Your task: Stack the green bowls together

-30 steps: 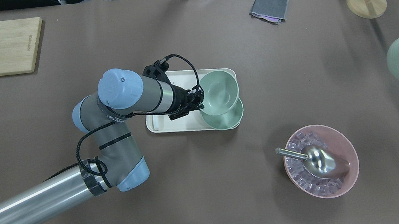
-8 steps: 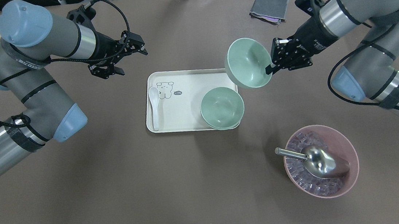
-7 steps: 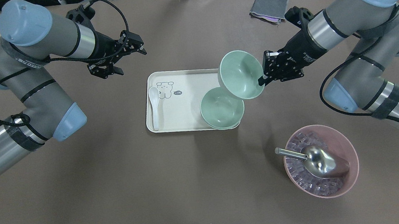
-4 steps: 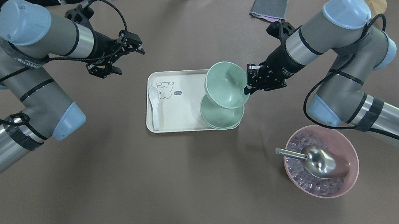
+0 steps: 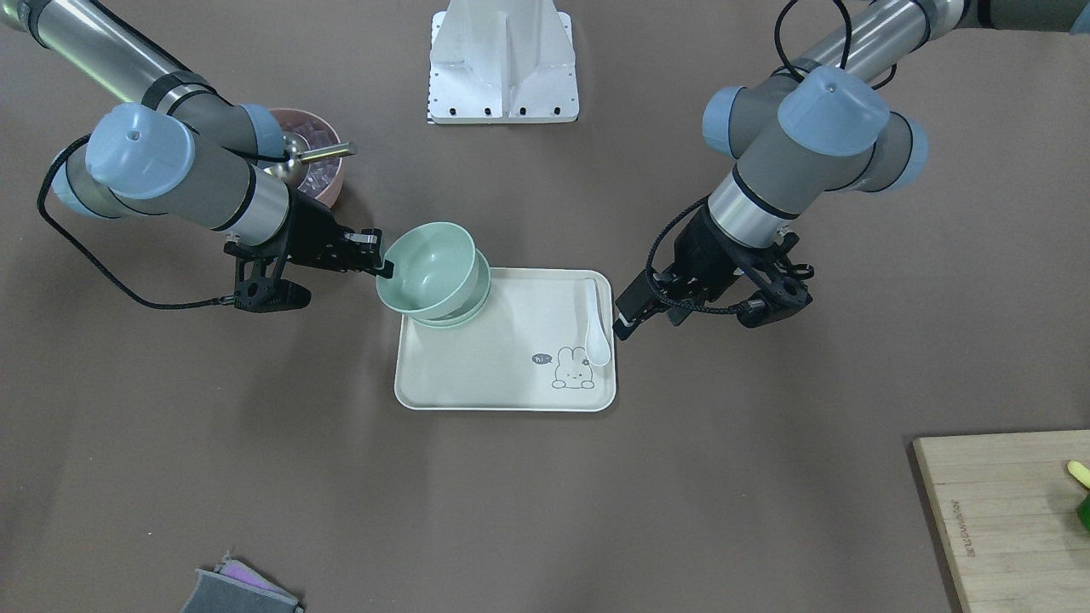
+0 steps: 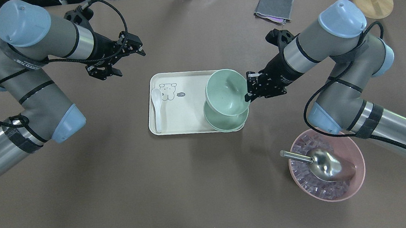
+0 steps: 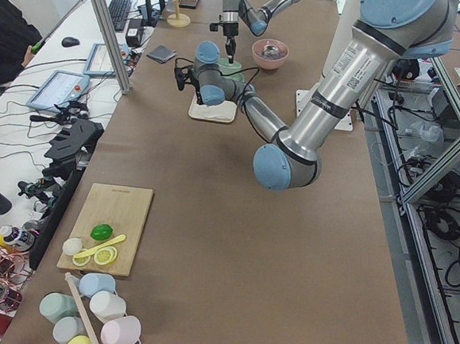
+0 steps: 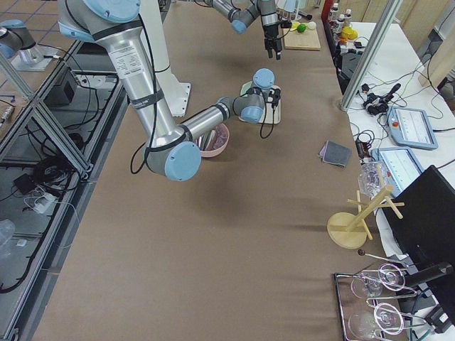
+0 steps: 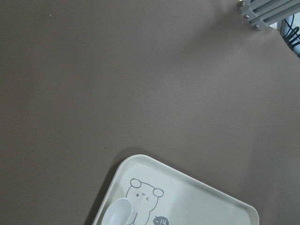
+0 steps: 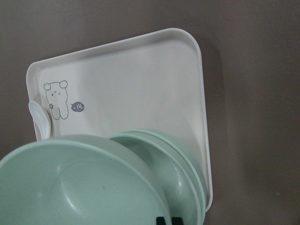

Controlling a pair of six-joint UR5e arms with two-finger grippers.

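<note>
While right gripper [image 6: 248, 95] grips green bowl [image 6: 225, 92] | tray [image 5: 494, 370] bubble [image 5: 542, 359] reads "hi"

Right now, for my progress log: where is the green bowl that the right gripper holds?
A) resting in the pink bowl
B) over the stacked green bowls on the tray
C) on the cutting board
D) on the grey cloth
B: the right gripper pinches the rim of the held green bowl, tilted over the stacked green bowls on the tray.

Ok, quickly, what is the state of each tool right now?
Left tool: open, holding nothing.
Right tool: closed on the rim of a green bowl.
</note>
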